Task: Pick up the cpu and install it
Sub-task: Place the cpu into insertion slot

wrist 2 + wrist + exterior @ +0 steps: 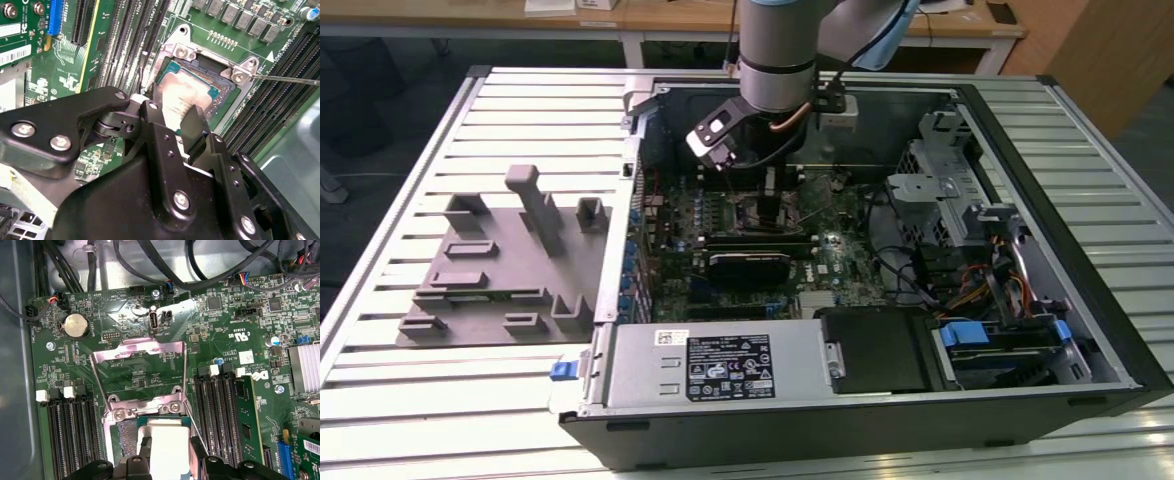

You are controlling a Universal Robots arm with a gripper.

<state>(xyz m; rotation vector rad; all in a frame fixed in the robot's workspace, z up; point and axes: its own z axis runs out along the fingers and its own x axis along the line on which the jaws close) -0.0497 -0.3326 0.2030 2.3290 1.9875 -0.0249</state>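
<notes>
Green motherboard, pale square cpu at socket

The cpu has a pale, matt metal top; the socket frame is bright, shiny metal. The board is glossy green, the end effector matt black with shiny screws. The blocks look matt grey plastic, the table ribbed metal.

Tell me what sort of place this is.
Probably a robotics lab set up for computer assembly: an open desktop computer case lies on a slatted metal table, a robot arm reaches into it over the motherboard, and wooden desks stand behind.
</notes>
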